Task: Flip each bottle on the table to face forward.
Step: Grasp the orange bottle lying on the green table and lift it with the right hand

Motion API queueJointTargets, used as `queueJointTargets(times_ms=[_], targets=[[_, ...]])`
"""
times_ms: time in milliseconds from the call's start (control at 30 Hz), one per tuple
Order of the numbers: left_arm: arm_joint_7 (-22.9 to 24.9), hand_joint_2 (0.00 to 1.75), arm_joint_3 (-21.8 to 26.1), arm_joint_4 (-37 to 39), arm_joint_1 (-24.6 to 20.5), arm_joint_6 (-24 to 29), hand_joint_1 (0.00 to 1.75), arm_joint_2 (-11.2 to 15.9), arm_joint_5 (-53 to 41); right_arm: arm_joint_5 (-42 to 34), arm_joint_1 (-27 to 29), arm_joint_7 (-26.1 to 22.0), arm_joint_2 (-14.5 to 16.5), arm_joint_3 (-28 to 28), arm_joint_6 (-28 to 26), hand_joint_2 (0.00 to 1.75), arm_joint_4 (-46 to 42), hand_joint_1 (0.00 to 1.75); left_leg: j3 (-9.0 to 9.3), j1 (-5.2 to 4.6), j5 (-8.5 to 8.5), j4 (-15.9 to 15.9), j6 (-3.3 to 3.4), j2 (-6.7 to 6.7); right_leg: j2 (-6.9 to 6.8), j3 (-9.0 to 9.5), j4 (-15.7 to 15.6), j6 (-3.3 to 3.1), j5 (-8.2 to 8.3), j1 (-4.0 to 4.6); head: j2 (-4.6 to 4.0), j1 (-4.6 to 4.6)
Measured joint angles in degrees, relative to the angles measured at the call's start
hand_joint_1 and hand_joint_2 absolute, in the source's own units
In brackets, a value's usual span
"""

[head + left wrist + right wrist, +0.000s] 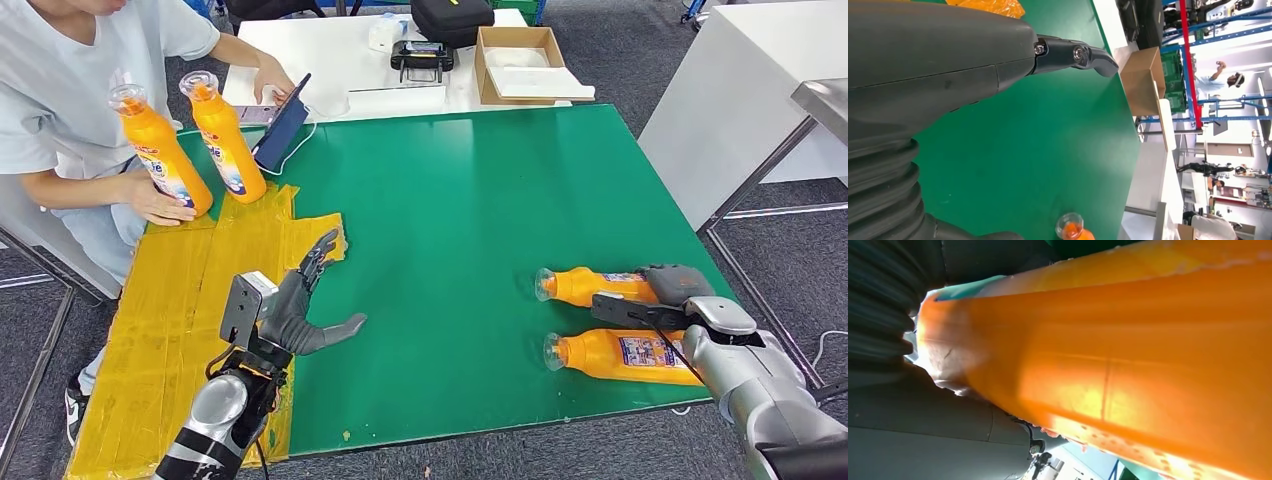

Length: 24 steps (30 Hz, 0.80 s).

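Closest to the camera, the robot's right hand (668,292) lies over the two orange bottles on the near right of the green table (480,200), its grey thumb and dark fingers wrapped around the far lying bottle (590,286). That bottle lies on its side with its clear cap pointing left. In the right wrist view its orange body (1128,355) fills the space against the palm, so the hand holds it. Just beside it, nearer the table's edge, the near lying bottle (620,355) also rests on its side, cap to the left, with a printed label facing up.

Over on the near left, the left hand (305,305) hovers above the seam where the green surface meets a patch of yellow tape (190,300); its fingers are spread wide and it holds nothing. Its wrist view shows a finger (1083,54) stretched out over bare green and the cap of a lying bottle (1071,229).

At the far left, two upright bottles (195,140) stand side by side on the yellow tape, labels facing the near side. A person in a pale shirt (70,80) sits there, one hand (160,200) resting at the base of the leftmost bottle, the other reaching toward a tablet (282,122). Beyond the green surface, a white table (340,60) carries a cardboard box (520,62), a black bag (452,18) and a controller (424,55).
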Motion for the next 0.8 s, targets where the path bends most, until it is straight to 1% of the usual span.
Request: queueJointTargets(times_ms=[267,333,367,433,500,567,667,800], targets=[[0.0,1.75,0.0,0.3,-0.1,0.0,0.00,0.0,0.2,0.0,-0.2,-0.1,0.1,0.3,0.1,1.75,0.3,1.73,0.07,0.00,0.00,0.0,0.00,0.00,0.00,0.06,0.0,0.00,0.00,0.00,0.00,0.00],[0.0,1.75,0.0,0.3,-0.1,0.0,0.00,0.0,0.2,0.1,-0.2,-0.1,0.2,0.4,-0.6,1.75,0.3,1.75,0.06,0.00,0.00,0.0,0.00,0.01,0.00,0.08,0.0,0.00,0.00,0.01,0.00,0.00],[0.0,1.75,0.0,0.3,-0.1,0.1,0.00,0.0,0.2,0.0,-0.1,0.1,0.3,0.4,-1.8,1.75,0.3,1.75,0.06,0.00,0.00,0.0,0.00,0.01,0.00,0.09,0.0,0.01,0.01,0.01,0.00,0.01],[0.1,1.75,0.0,0.3,0.0,0.4,0.00,0.0,0.1,-0.6,0.5,0.9,1.1,0.4,-6.9,1.75,0.2,1.75,0.03,0.00,-0.01,0.0,0.00,0.02,0.01,0.09,0.0,0.01,0.02,0.02,0.00,0.00],[0.6,1.75,0.0,-0.1,0.4,0.8,0.00,0.0,-0.4,-2.3,2.0,1.6,2.6,-0.3,-12.9,1.75,-1.1,1.75,-0.02,0.00,-0.02,0.0,-0.01,0.07,0.02,0.05,0.0,0.02,0.05,0.02,0.00,-0.01],[1.0,1.75,0.0,-0.9,0.9,1.1,0.00,0.0,-0.9,-4.2,4.1,2.1,4.5,-1.9,-17.1,1.75,-4.7,1.75,-0.06,0.00,-0.01,0.0,-0.01,0.08,0.03,-0.03,0.0,0.01,0.06,0.03,0.00,-0.03],[1.2,1.75,0.0,-1.9,1.5,1.2,0.00,0.0,-1.4,-5.3,6.7,3.0,6.8,-4.5,-19.7,1.75,-11.1,1.75,-0.12,0.04,0.04,0.0,-0.03,0.01,-0.02,-0.10,0.0,-0.01,0.02,0.04,0.00,-0.04],[1.4,1.75,0.0,-2.6,2.1,1.3,0.00,0.0,-1.6,-5.4,8.3,3.3,8.5,-6.8,-20.2,1.75,-16.7,1.75,-0.25,0.09,0.05,0.0,-0.04,-0.08,-0.06,-0.14,0.0,-0.01,-0.01,0.06,0.00,-0.02]])
